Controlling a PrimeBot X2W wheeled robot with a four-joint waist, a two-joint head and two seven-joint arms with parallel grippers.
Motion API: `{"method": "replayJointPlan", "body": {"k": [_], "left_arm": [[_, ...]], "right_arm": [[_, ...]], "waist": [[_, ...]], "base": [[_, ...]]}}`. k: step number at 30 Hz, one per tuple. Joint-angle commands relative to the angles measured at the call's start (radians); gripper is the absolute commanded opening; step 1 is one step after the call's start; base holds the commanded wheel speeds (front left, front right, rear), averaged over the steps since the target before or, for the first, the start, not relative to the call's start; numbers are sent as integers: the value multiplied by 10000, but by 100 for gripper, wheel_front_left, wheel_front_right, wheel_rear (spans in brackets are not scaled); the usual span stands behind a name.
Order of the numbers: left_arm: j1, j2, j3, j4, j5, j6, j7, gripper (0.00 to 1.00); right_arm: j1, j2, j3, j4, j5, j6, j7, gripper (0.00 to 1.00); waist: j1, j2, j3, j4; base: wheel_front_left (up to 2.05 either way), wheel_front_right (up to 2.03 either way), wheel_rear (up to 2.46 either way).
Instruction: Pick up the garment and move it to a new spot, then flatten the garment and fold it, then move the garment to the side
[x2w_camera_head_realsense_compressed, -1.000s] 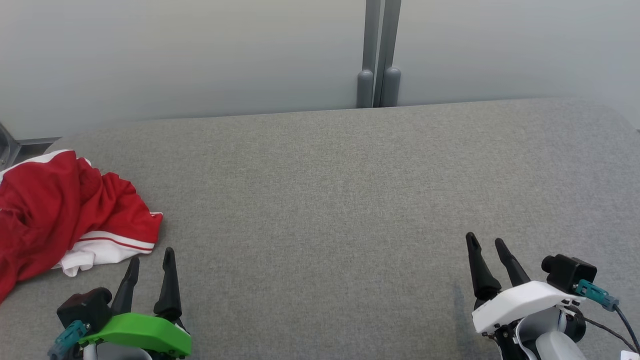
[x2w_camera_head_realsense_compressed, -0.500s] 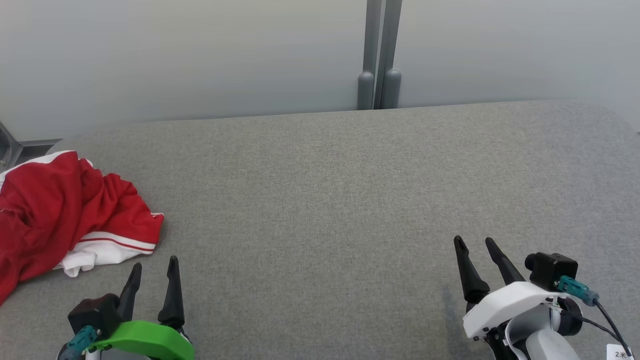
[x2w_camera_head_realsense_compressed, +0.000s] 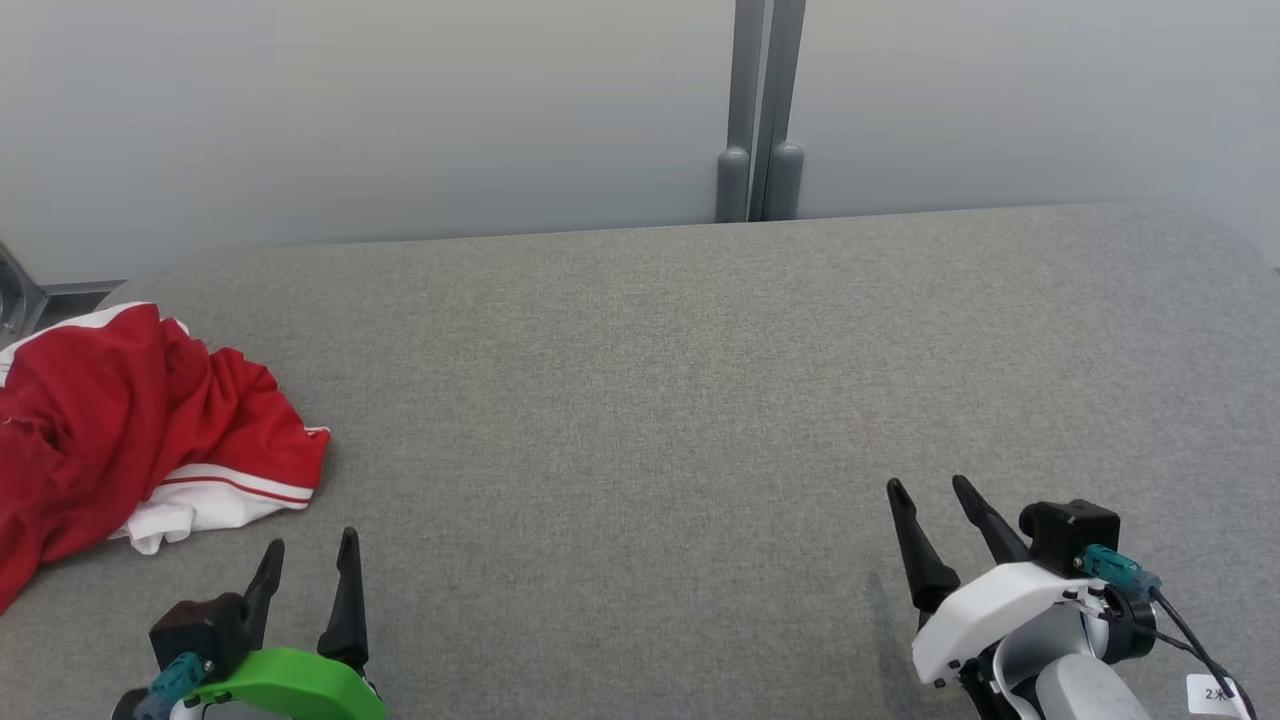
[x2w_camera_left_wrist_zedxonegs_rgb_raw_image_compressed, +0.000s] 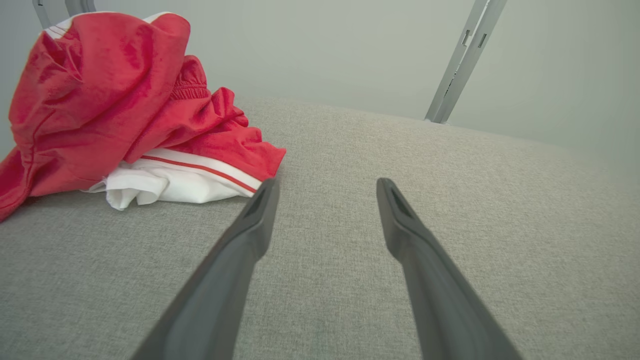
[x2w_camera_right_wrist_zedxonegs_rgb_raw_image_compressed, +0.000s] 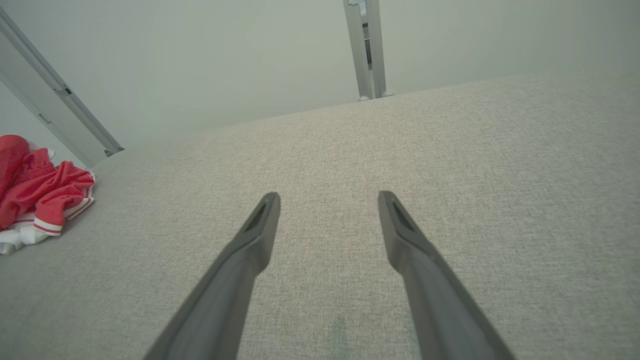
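Grey fabric-covered bench (x2w_camera_head_realsense_compressed: 640, 380), plain pale wall (x2w_camera_head_realsense_compressed: 400, 110) behind it. A grey twin post (x2w_camera_head_realsense_compressed: 760, 100) stands at the bench's far edge, a bit right of centre.

Garment (x2w_camera_head_realsense_compressed: 120, 420): red, crumpled in a heap at the left end of the bench, running off the left edge of the head view. A white band (x2w_camera_head_realsense_compressed: 215, 500) with a thin red stripe sticks out at its near-right side, flat on the fabric. Not flattened, not folded.

Left end effector (x2w_camera_head_realsense_compressed: 312, 540): green housing, near-left corner, fingers pointing to the far side. They're spread wide with nothing between them. The garment sits just far-left of it. The white band is near the left fingertip, with a strip of bare bench between, so no contact. In the left wrist view the red hem corner lines up right beside that finger's tip, and the heap takes the upper left.

Right end effector (x2w_camera_head_realsense_compressed: 927, 483): white housing, near-right, fingers angled slightly left. Also spread wide and empty, over bare bench. It's well apart from the garment, with most of the bench between them. In the right wrist view the garment is small at the left edge, with bare fabric ahead of both fingers. There's a faint dark smudge (x2w_camera_right_wrist_zedxonegs_rgb_raw_image_compressed: 340, 327) on the fabric between the finger bases.

Neither end effector touches cloth.
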Motion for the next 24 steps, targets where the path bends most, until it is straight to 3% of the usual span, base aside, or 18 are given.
{"method": "replayJointPlan", "body": {"k": [1, 24], "left_arm": [[-163, 116, 16, -93, 216, -43, -77, 100], [423, 245, 89, -831, 951, 109, 198, 100]], "right_arm": [[-175, -57, 35, -40, -224, 3, -98, 100], [-215, -63, -7, 8, -1746, 4, -522, 100]], "waist": [[0, 0, -5, 5], [0, 0, -114, -49]], "base": [[0, 0, 0], [0, 0, 0]]}}
